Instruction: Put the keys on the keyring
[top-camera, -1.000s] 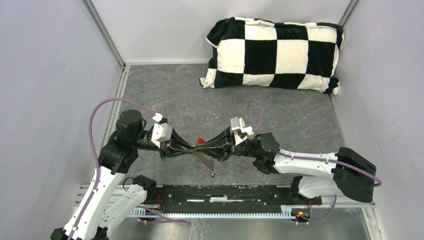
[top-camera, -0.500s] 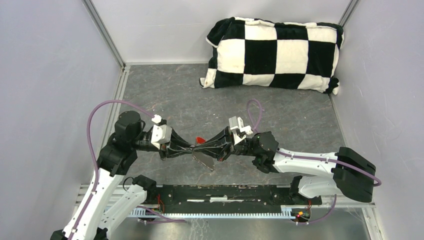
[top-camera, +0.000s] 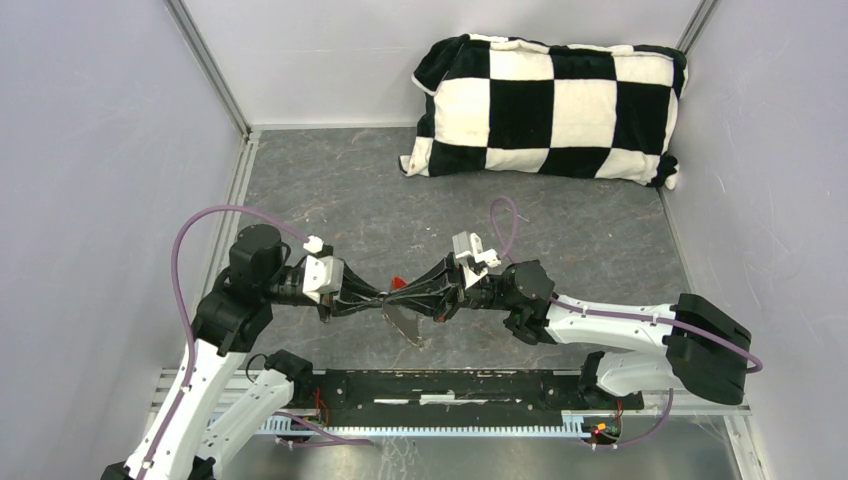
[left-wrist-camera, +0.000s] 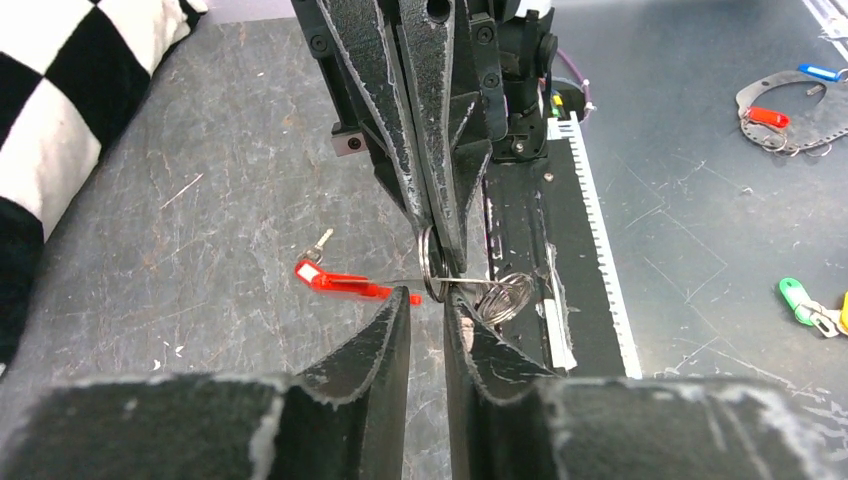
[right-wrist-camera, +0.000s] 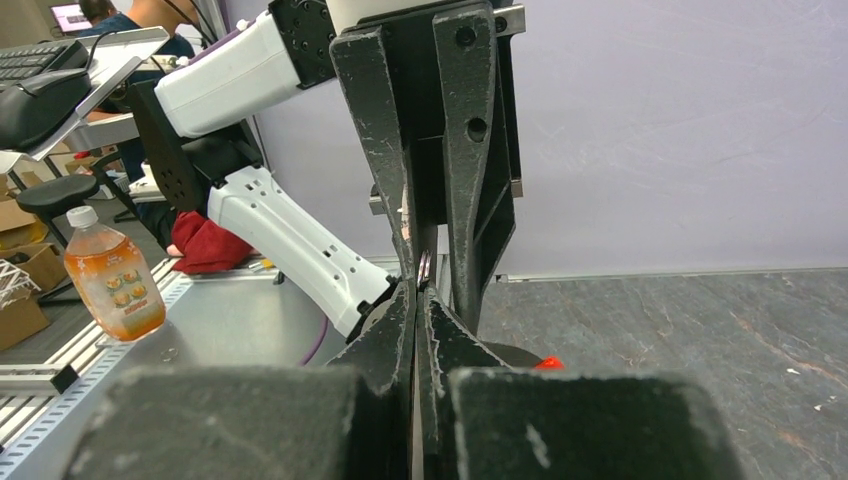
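Plainly, the keyring (left-wrist-camera: 345, 284), a flat grey metal plate with thin silver rings along its edge and a bright-red fob hung on it, was up off the grey stone-patterned table (left-wrist-camera: 200, 200), carried where the two black grippers met tip to tip. The right gripper (left-wrist-camera: 440, 258) had its jaws pressed together on one silver ring (left-wrist-camera: 431, 268), pinched edge-on. The left gripper (left-wrist-camera: 427, 312) had its jaws a narrow slot apart, with the plate's thin edge crossing their tips; whether they nipped it I could not tell. A looser coil of rings (left-wrist-camera: 505, 293) sat just beside its right finger.

The fob's long axis lay roughly level and crosswise to the line of the two arms. Its free end pointed toward the far side, where the black-and-white chequered pillow (top-camera: 550, 105) lay. What looked like a tiny silvery key (left-wrist-camera: 318, 245) showed near that free end.

The keyring was judged light, hard and slick: the rings stiff but springy and apt to skate out of a pinch, the fob free to swing. The best hold seemed the rim of a ring, flat between the pads near its split, leaving the gap clear for a key.
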